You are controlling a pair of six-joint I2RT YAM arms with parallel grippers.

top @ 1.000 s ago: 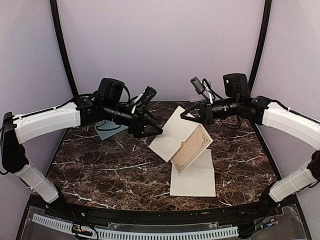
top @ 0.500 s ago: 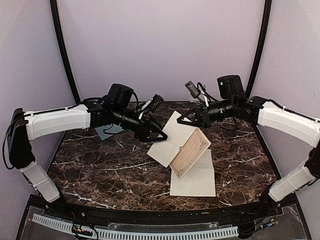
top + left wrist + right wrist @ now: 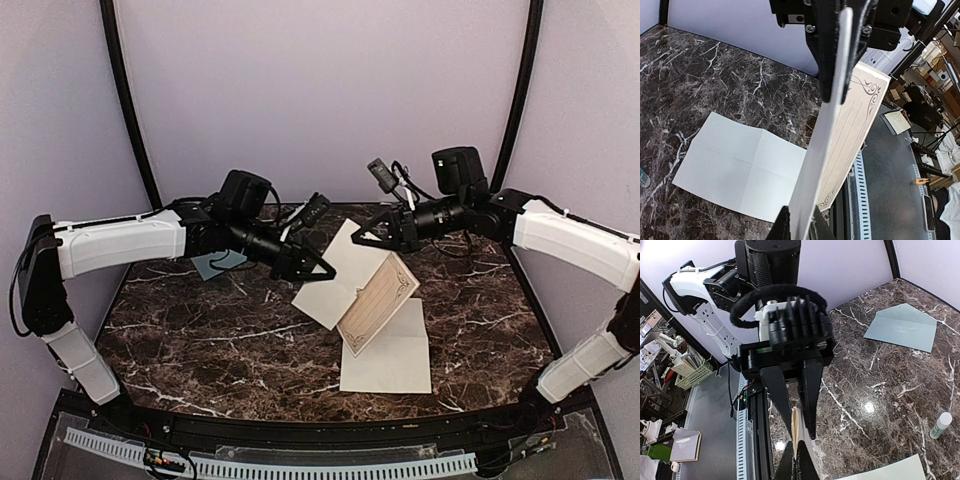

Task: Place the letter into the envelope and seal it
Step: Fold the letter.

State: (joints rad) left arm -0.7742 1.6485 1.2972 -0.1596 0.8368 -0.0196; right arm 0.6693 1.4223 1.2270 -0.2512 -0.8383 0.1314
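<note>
Top external: note letter [image 3: 335, 285] aloft over counter [image 3: 200, 340], pinched at adjacent edges by left end effector [image 3: 322, 271] and right end effector [image 3: 365, 238]; envelope [image 3: 212, 268] flat behind left arm.

I'm getting soft, even overhead light, barely any shadows. Two bright glare spots on the marble table [image 3: 900, 390] in the right wrist view, and the letter [image 3: 826, 145] goes mushy right at the left wrist lens
</note>
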